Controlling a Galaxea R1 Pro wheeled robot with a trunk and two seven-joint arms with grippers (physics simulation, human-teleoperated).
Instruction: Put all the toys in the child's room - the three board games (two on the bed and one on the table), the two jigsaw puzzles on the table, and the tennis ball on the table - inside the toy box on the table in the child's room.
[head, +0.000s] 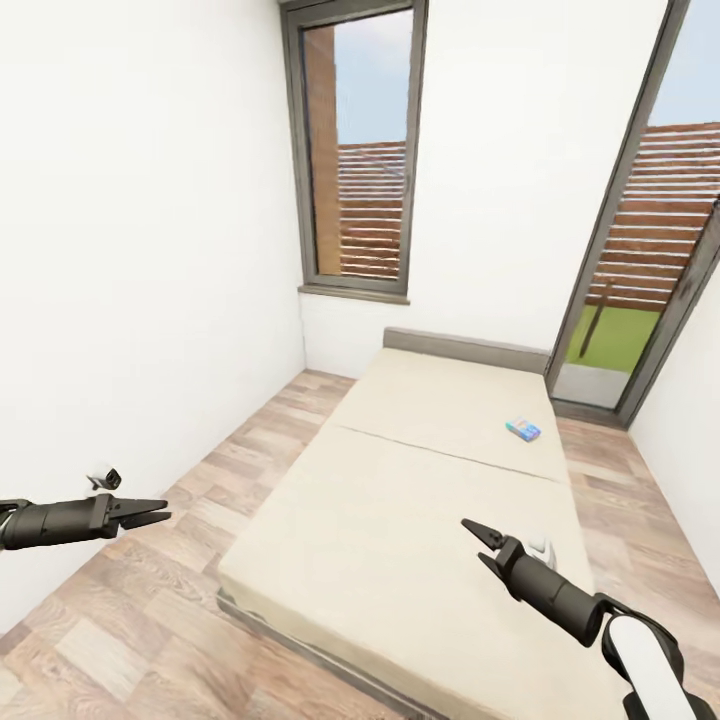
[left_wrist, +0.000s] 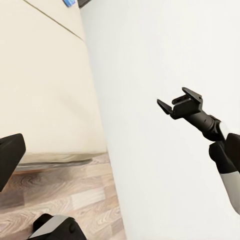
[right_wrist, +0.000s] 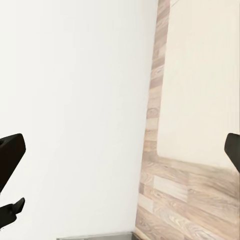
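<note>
A small blue board game lies on the beige bed between white walls — both grippers, left and right, hang empty with fingers parted.

The small blue board game on the bed, near the headboard, is too small for its print to be read. The bed's near corner is cut off by the head view's lower edge. A pale object behind the right gripper is mostly hidden, part of the arm's own wrist camera mount.
</note>
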